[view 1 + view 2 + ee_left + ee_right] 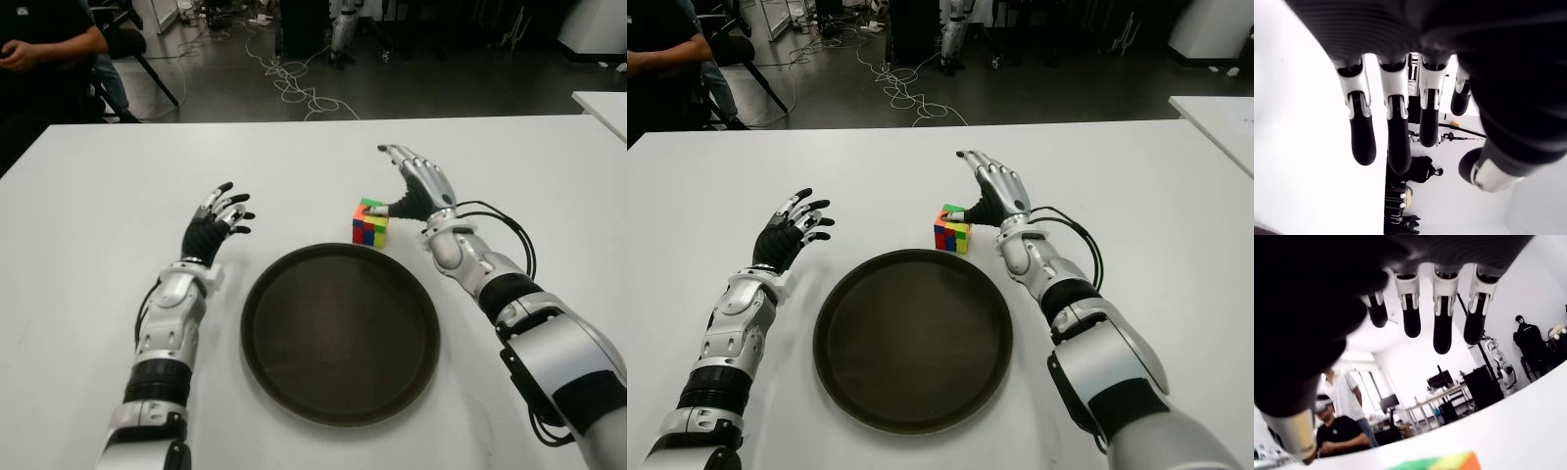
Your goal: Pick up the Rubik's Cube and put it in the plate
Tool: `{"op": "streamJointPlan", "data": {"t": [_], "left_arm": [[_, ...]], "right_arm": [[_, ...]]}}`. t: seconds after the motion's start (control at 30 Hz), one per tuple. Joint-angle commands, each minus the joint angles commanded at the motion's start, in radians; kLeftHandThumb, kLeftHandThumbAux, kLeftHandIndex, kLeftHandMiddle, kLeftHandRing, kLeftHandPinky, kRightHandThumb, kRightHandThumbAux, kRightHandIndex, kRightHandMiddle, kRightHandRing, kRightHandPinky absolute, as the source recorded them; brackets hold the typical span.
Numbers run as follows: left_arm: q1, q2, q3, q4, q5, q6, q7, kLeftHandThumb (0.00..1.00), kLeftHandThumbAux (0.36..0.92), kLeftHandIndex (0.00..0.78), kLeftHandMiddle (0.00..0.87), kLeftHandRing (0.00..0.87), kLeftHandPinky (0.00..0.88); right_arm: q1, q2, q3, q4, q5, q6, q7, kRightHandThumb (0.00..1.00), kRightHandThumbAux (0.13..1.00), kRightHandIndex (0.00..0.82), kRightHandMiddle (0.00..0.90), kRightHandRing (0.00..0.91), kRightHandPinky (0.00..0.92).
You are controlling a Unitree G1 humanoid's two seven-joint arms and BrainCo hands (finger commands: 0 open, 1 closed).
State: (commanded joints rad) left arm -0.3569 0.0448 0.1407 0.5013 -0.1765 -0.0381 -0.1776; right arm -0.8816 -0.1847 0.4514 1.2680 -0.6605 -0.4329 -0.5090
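Note:
The Rubik's Cube [370,222] stands on the white table [294,162] just behind the far right rim of the dark round plate [257,323], which holds nothing. My right hand [415,184] hovers right of the cube and slightly behind it, fingers spread and extended. Its thumb [393,208] reaches across over the cube's top, but nothing is gripped. The right wrist view shows straight fingers [1442,328] above the cube's green and orange top [1442,462]. My left hand [217,220] shows open to the left of the plate, its fingers [1396,132] straight.
A seated person [44,44] is beyond the table's far left corner. Cables [294,83] lie on the dark floor behind the table. Another white table [602,103] shows at the right edge.

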Motion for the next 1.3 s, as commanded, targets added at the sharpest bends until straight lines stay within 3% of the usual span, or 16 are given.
{"op": "streamJointPlan", "data": {"t": [0.37, 1.3], "left_arm": [[0.001, -0.001, -0.005, 0.002, 0.005, -0.005, 0.003, 0.677, 0.658, 0.101, 0.245, 0.355, 0.434], [0.000, -0.006, -0.005, 0.012, 0.001, -0.018, -0.001, 0.670, 0.670, 0.100, 0.252, 0.362, 0.426]], "right_arm": [[0.003, 0.024, 0.042, 0.023, -0.025, 0.058, 0.050, 0.000, 0.689, 0.145, 0.199, 0.226, 0.247], [0.010, 0.042, 0.089, 0.029, -0.032, 0.101, 0.076, 0.000, 0.763, 0.166, 0.210, 0.235, 0.257]]}}
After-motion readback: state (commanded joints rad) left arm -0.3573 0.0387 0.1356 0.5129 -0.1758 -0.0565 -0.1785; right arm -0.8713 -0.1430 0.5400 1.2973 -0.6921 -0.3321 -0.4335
